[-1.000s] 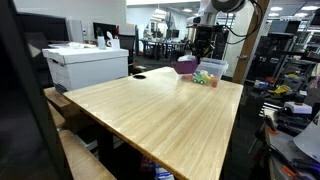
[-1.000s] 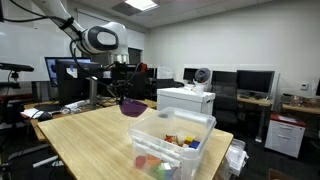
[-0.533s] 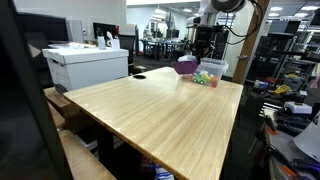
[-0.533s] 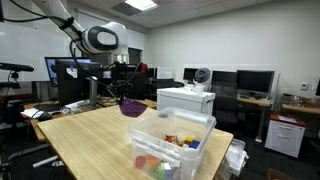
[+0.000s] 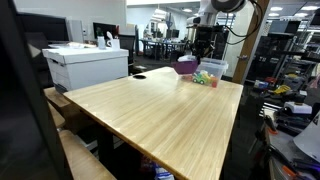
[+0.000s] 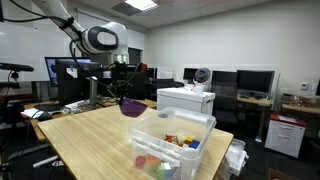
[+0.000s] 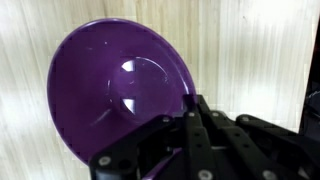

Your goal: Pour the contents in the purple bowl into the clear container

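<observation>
My gripper (image 7: 185, 110) is shut on the rim of the purple bowl (image 7: 115, 90). In the wrist view the bowl's inside is glossy and holds no pieces. In both exterior views the bowl (image 5: 186, 66) (image 6: 133, 106) hangs above the wooden table beside the clear container (image 6: 175, 140) (image 5: 212, 68). Small colourful pieces (image 6: 165, 153) in yellow, green and red lie inside the container. In an exterior view the pieces (image 5: 206, 77) show at the container's near side.
A big white box (image 5: 88, 65) (image 6: 186, 99) stands behind the wooden table (image 5: 160, 115) near the container. Desks, monitors (image 6: 250, 82) and office clutter ring the table. A dark flat object (image 5: 139, 74) lies near the table's far edge.
</observation>
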